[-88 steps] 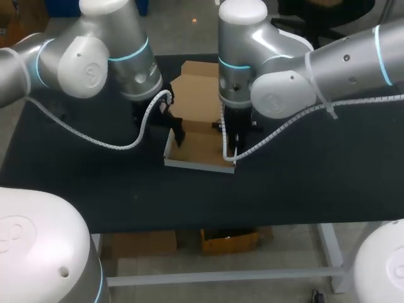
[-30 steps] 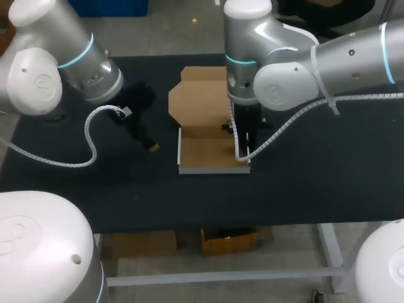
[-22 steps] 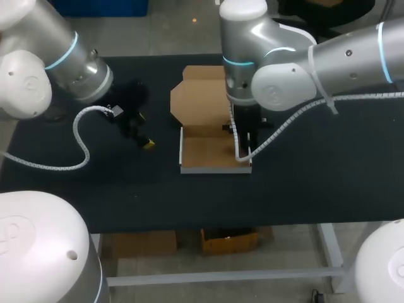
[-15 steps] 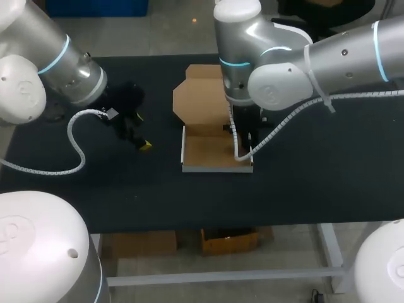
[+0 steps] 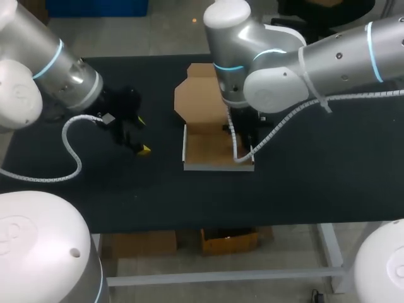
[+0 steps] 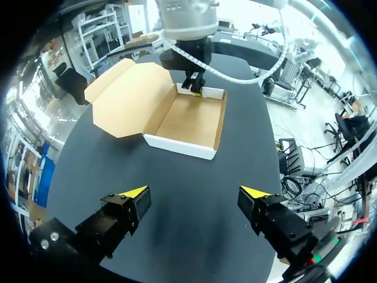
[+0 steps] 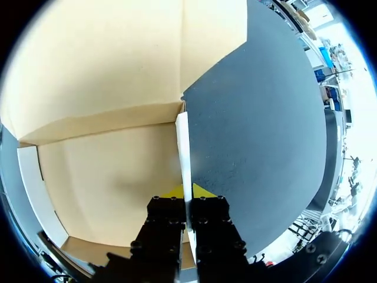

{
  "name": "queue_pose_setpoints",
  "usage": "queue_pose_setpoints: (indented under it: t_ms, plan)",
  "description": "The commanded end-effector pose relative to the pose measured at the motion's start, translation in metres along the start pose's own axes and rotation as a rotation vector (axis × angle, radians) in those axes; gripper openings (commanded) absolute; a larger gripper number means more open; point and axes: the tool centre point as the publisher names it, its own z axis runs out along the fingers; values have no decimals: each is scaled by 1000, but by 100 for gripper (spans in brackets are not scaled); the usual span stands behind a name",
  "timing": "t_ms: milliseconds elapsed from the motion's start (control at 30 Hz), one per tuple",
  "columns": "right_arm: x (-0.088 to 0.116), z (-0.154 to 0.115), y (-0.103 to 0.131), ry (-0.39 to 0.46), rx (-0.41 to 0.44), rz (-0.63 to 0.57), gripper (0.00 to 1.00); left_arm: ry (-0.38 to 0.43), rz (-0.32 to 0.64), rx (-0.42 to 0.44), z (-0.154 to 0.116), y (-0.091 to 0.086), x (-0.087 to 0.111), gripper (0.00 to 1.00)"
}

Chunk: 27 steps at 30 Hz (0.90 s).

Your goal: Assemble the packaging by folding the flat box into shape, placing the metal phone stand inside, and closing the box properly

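Observation:
The cardboard box (image 5: 211, 150) stands folded into a tray on the black table, its lid (image 5: 201, 96) lying open and flat behind it. My right gripper (image 5: 244, 139) is shut on the box's right side wall; in the right wrist view the white wall edge (image 7: 183, 154) runs between the yellow tips of that gripper (image 7: 187, 192), with the box floor (image 7: 109, 180) beside it. My left gripper (image 5: 140, 135) hovers open to the left of the box, apart from it. From the left wrist, the box (image 6: 191, 121) lies ahead of the wide-open left gripper (image 6: 194, 192). No phone stand is visible.
The black table (image 5: 315, 177) has bare surface to the right of the box and along the front edge. A white cable (image 5: 66, 161) loops from my left arm over the table's left part.
My left arm has drawn back to the left, away from the box. The right gripper and the box have shifted slightly right and towards the front.

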Motion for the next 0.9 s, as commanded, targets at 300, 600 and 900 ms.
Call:
queue_pose_setpoints:
  t_ms: [300,600,900]
  plan:
    - [4,-5,9,-81,-22,42,0,-4,-1,-3,0,0,2,100]
    - [13,-3,16,-176,-22,73,0,-4,-1,-3,0,0,2,100]
    - [17,2,15,-260,-13,141,0,-4,-1,-3,0,0,2,100]
